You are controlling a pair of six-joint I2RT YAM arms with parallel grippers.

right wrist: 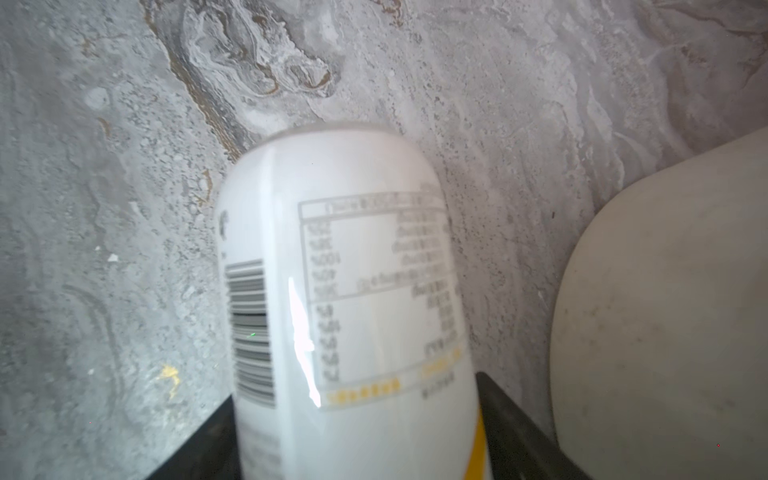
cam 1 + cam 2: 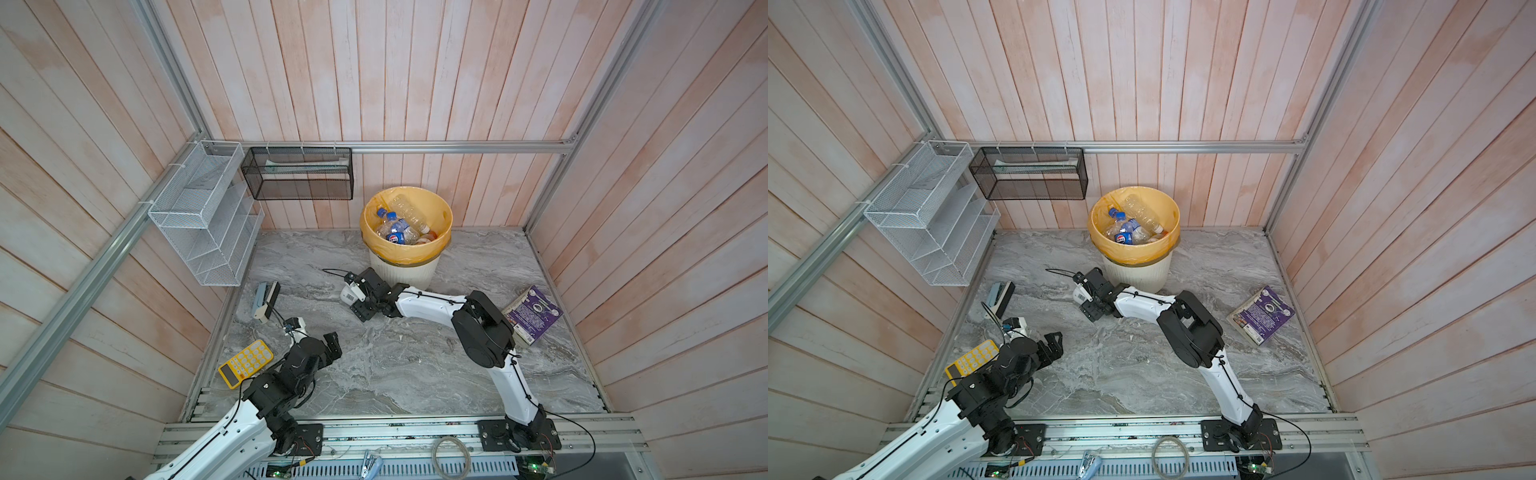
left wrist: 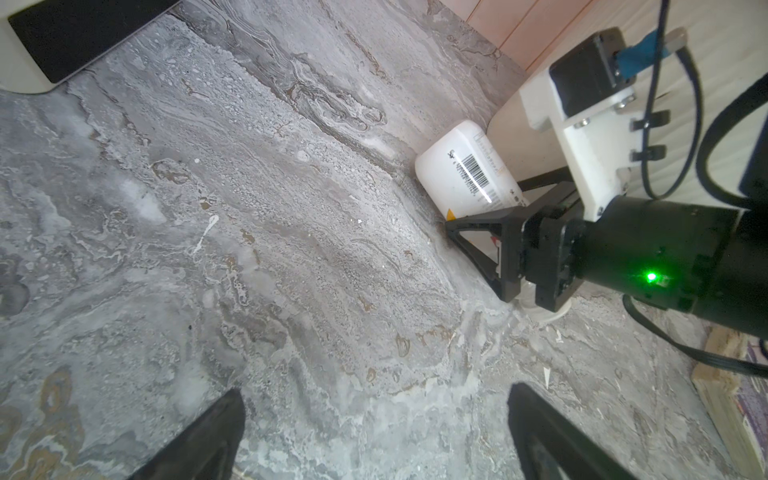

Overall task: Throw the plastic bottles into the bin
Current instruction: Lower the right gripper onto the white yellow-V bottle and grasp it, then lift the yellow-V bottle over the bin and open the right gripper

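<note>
A white opaque bottle (image 2: 352,293) (image 2: 1080,295) with a barcode lies on the marble floor, just left of the foot of the bin (image 2: 403,274) (image 2: 1138,276). My right gripper (image 2: 355,296) (image 1: 355,390) reaches in low and is shut on it, a black finger pressed against each side of the bottle (image 1: 345,291). The cream bin, lined with a yellow bag, holds several clear bottles (image 2: 401,226) (image 2: 1133,226). My left gripper (image 2: 328,349) (image 3: 376,392) hovers open over bare floor, holding nothing. Its wrist view shows the white bottle (image 3: 461,170) in the other gripper.
A yellow calculator (image 2: 246,362) lies beside the left arm, and a grey-and-cream device (image 2: 266,299) lies farther back on the left. A purple book (image 2: 534,313) is at the right wall. A white mesh rack (image 2: 203,216) and a black mesh basket (image 2: 297,172) hang on the walls.
</note>
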